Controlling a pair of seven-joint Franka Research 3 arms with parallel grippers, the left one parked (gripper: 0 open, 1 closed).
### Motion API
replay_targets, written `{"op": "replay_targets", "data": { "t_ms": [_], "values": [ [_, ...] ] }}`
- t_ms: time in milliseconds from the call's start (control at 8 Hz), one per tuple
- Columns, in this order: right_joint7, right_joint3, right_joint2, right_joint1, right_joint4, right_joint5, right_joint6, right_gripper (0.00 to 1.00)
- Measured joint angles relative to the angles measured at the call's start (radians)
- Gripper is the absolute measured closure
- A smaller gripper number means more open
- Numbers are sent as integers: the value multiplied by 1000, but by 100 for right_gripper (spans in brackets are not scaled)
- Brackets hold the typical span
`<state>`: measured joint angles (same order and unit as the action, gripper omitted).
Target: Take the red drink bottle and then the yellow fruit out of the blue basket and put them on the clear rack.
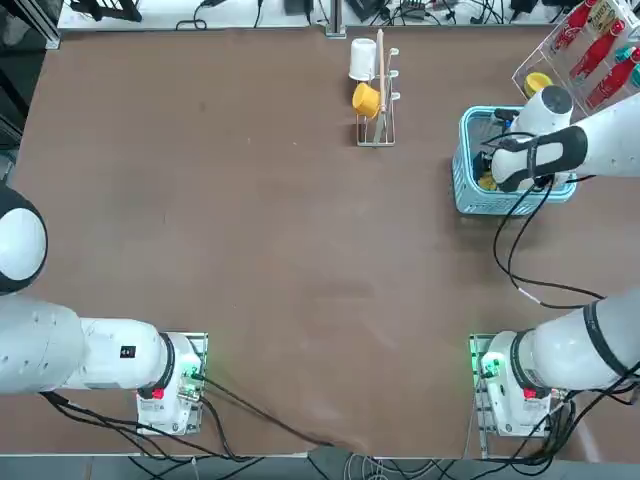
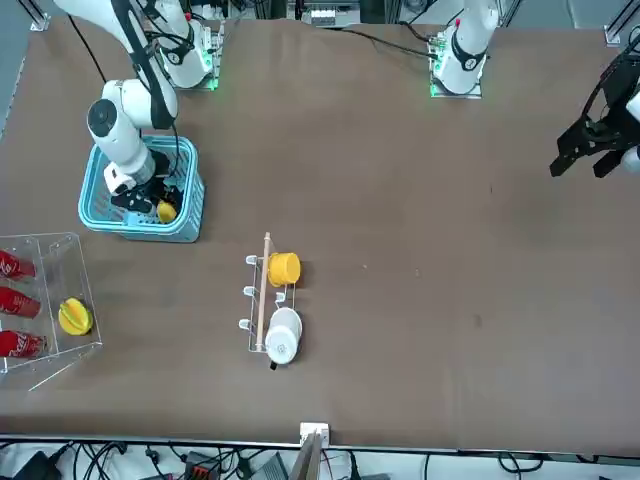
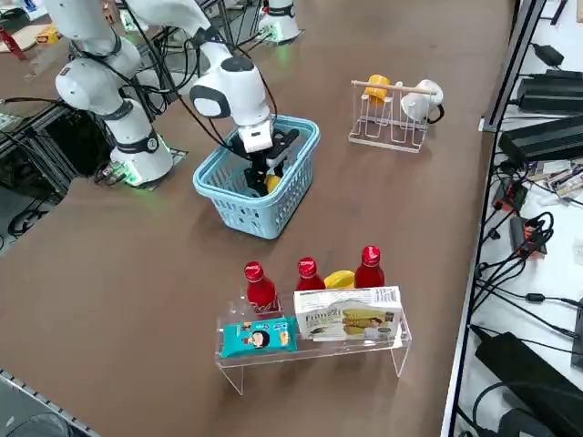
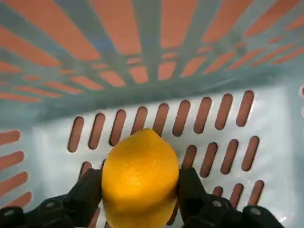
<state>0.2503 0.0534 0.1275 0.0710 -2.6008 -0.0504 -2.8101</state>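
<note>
Right arm reaches across tabletop (image 1: 250, 250), wrist bent down into blue basket (image 2: 186, 222). Claw (image 4: 140, 190) low inside basket, black fingers (image 4: 88, 194) pressed on both sides of yellow fruit (image 4: 140, 176), gripping it just above slotted floor. From overhead, arm covers most of basket; fruit barely peeks out. Clear rack (image 3: 393, 350) near basket holds three red bottles (image 3: 260, 284); its contents cut off in front and top views.
</note>
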Motion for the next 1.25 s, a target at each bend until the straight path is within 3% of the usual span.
{"op": "replay_targets", "data": {
  "t_ms": [375,750,1000,1125,1250],
  "values": [
    [-1,0,-147,1,86,0,299,14],
    [-58,0,-245,-2,293,-31,720,14],
    [-172,4,-229,-28,477,-108,928,14],
    [-276,7,-179,-55,598,-148,985,14],
    [-392,9,-56,-91,720,-202,982,14]
  ]
}}
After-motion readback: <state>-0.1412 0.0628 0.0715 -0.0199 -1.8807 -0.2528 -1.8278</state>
